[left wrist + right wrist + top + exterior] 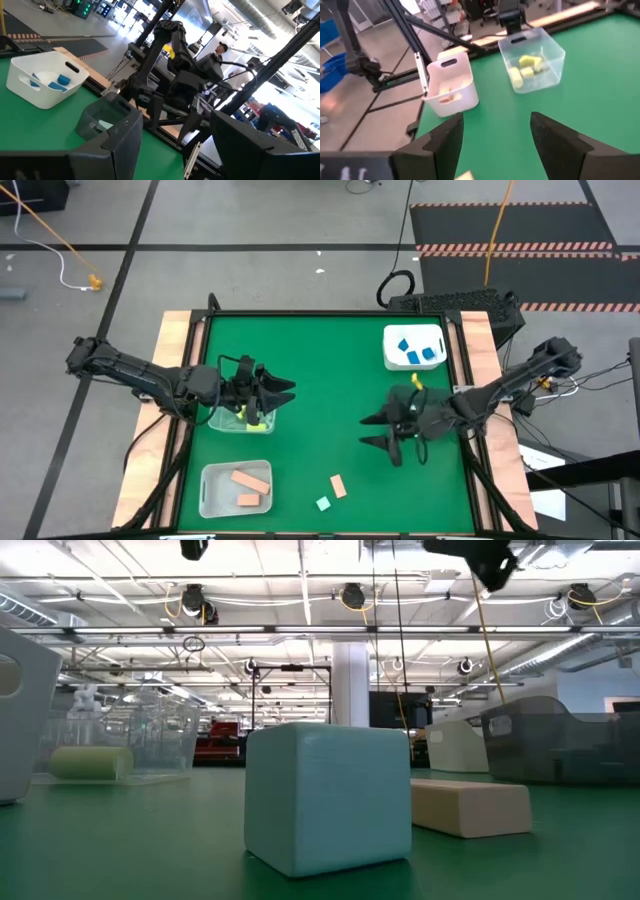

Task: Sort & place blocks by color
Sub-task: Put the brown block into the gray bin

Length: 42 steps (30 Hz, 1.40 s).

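In the high view my left gripper [284,393] hangs open and empty just to the right of the clear tub [240,419], which holds yellow blocks [527,67]. My right gripper [368,431] is open and empty over the mat right of centre, pointing toward the table's left. A peach bar [338,485] and a mint cube [323,504] lie loose on the mat near the near edge, closer to that edge than the right gripper. The low view shows the mint cube [330,795] close up, with the peach bar [468,806] behind it. Blue blocks [415,352] sit in the white tub [390,340] at the far right.
A second white tub [212,492] at the near left holds two peach blocks [250,482]. Bare green mat lies between the arms in the middle of the table. Wooden rails [172,340] run along the table's left and right sides. A person shows beyond the table in the left wrist view.
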Each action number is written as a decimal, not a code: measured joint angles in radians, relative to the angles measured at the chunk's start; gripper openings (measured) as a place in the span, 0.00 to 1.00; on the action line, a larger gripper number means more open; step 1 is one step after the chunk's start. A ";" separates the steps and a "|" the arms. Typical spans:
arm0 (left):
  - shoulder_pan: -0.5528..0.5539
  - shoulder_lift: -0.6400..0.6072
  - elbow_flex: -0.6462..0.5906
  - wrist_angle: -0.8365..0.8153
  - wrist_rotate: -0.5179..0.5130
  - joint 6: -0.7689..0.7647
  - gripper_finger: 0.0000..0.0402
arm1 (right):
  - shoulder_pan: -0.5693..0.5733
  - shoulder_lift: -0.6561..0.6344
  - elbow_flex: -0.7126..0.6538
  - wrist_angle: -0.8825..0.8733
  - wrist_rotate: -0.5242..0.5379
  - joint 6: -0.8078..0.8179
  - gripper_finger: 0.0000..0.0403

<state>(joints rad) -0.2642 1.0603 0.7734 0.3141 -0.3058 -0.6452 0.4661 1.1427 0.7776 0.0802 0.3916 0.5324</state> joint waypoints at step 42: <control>-0.035 0.000 0.000 -0.200 0.047 -0.232 0.58 | -0.012 0.471 0.140 0.080 -0.131 0.879 0.54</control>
<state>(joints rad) -0.2994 1.0603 0.7734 0.1142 -0.2587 -0.8775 0.4538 1.6141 0.9172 0.1606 0.2608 1.4113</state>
